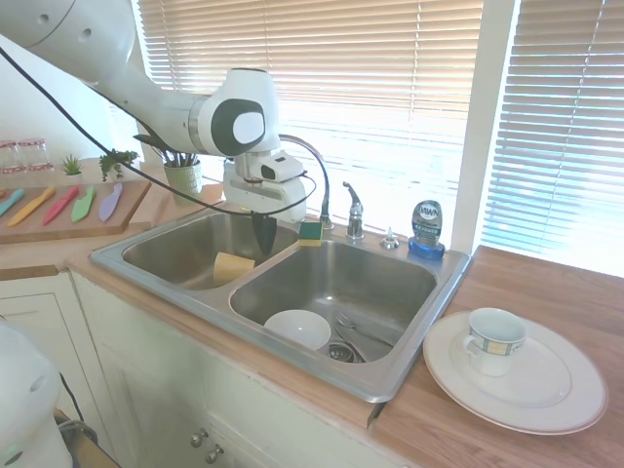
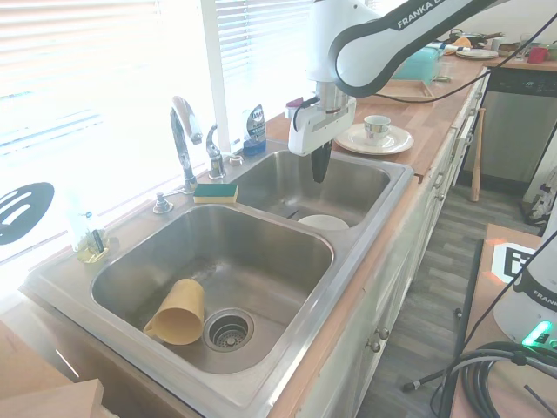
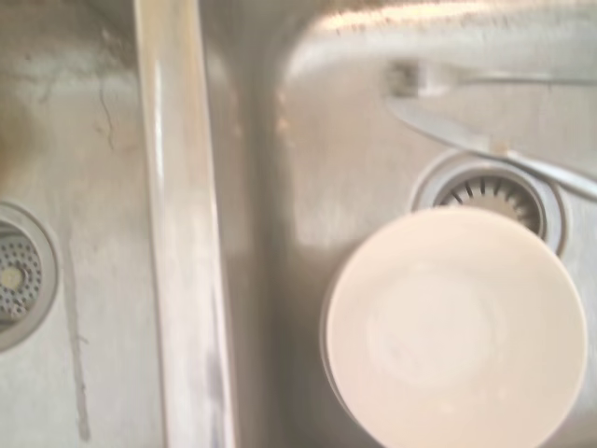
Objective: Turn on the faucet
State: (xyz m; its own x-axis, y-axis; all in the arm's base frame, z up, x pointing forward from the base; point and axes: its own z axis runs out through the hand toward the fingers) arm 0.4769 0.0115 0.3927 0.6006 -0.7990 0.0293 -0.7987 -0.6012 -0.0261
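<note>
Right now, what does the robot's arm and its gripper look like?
The arm is glossy white with rounded segments and dark grey round joint caps; white lettering reading FRANKA shows along one link. Thin black cables loop beside the white wrist block. The gripper ends in narrow dark fingers.

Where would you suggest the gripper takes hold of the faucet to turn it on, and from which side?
Probably the short lever handle of the faucet, not the thin arched spout. The lever sticks up from its stubby base, so come from above on the sink side, pinching it across its width. The gripper hangs over the basin with the white bowl.
</note>
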